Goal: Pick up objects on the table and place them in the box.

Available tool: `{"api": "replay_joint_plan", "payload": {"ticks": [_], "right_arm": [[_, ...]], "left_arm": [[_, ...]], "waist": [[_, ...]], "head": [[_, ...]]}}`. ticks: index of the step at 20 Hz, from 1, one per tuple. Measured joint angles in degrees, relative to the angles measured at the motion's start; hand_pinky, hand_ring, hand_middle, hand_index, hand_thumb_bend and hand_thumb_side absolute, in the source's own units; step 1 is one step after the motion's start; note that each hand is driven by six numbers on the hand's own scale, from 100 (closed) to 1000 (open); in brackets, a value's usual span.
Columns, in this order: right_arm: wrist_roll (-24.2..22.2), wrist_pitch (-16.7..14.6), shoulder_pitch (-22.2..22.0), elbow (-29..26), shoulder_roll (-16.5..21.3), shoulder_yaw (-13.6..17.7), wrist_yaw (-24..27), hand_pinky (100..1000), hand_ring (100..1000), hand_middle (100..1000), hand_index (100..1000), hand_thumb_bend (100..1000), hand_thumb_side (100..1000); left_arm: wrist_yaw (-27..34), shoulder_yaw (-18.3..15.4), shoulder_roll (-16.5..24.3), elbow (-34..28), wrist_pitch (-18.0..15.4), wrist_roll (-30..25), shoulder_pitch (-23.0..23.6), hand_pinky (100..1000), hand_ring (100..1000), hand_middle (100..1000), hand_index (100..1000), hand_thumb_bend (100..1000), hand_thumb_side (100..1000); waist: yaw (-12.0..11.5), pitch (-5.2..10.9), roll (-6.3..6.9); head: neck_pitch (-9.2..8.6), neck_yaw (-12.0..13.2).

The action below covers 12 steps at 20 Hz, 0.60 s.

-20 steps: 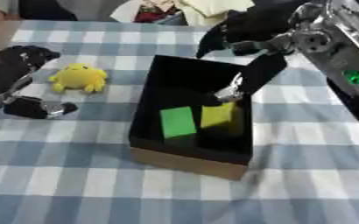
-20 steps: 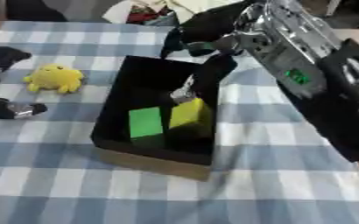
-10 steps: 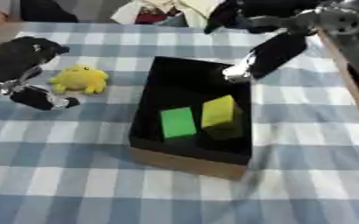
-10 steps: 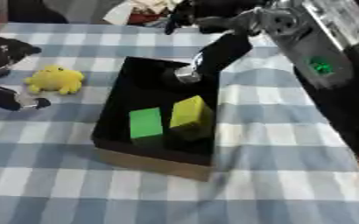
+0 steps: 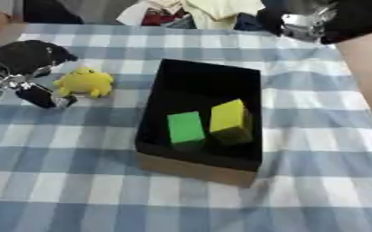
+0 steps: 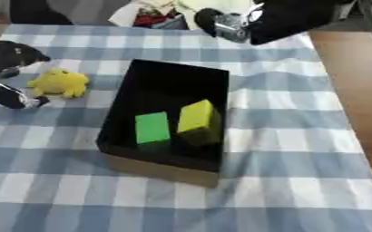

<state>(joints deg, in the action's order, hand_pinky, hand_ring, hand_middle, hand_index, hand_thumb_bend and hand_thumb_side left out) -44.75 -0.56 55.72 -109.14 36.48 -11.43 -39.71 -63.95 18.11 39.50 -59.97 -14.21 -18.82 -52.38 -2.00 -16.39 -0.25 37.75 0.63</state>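
An open cardboard box (image 5: 191,169) with a black inside stands mid-table. In it lie a green block (image 5: 185,128) and a yellow block (image 5: 228,118), side by side near the front wall. A yellow plush toy (image 5: 84,82) sits on the checked cloth left of the box. My left hand (image 5: 24,58) hovers just left of the toy, fingers spread, one dark finger (image 5: 40,96) reaching low beside it and nothing held. My right hand (image 6: 230,23) is a blur at the far edge, above the box's back right corner, away from the box.
Clothes and other clutter (image 5: 181,11) lie piled along the table's far edge. The blue-and-white checked cloth (image 5: 78,190) covers the table. A bare wooden strip (image 6: 348,90) runs down the right side.
My right hand has pulled up and back out of the box to the far edge. My left hand has edged a little closer to the yellow toy.
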Motion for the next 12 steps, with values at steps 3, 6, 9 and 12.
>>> {"api": "replay_joint_plan", "payload": {"ticks": [3,6,9,12], "right_arm": [[2.01,1.77,-1.20,-0.64,0.11,1.67,1.47,988,964,882,949,224,1000],[3.84,3.13,-2.04,-0.89,0.12,2.87,2.52,988,963,879,949,238,1000],[5.15,4.11,-2.66,-1.01,0.12,3.70,2.82,987,962,876,949,225,1000],[5.89,4.78,-3.30,-1.01,0.12,4.29,2.94,986,962,873,949,212,1000]], "left_arm": [[0.45,-0.78,-0.88,1.66,0.13,-2.86,-1.26,947,946,877,976,379,588],[0.96,-1.27,-1.42,1.89,0.96,-5.75,-1.88,949,947,880,978,385,576],[1.39,-1.78,-1.77,1.65,2.18,-8.77,-2.35,952,949,881,982,388,579],[2.02,-2.26,-1.94,0.58,3.46,-11.81,-2.91,955,950,881,984,392,583]], "waist": [[0.15,0.00,0.01],[0.24,-0.16,0.01],[0.40,-0.51,-0.04],[0.41,-0.78,-0.05]], "head": [[0.00,0.23],[-0.02,0.33],[-0.06,0.48],[-0.21,0.62]]}}
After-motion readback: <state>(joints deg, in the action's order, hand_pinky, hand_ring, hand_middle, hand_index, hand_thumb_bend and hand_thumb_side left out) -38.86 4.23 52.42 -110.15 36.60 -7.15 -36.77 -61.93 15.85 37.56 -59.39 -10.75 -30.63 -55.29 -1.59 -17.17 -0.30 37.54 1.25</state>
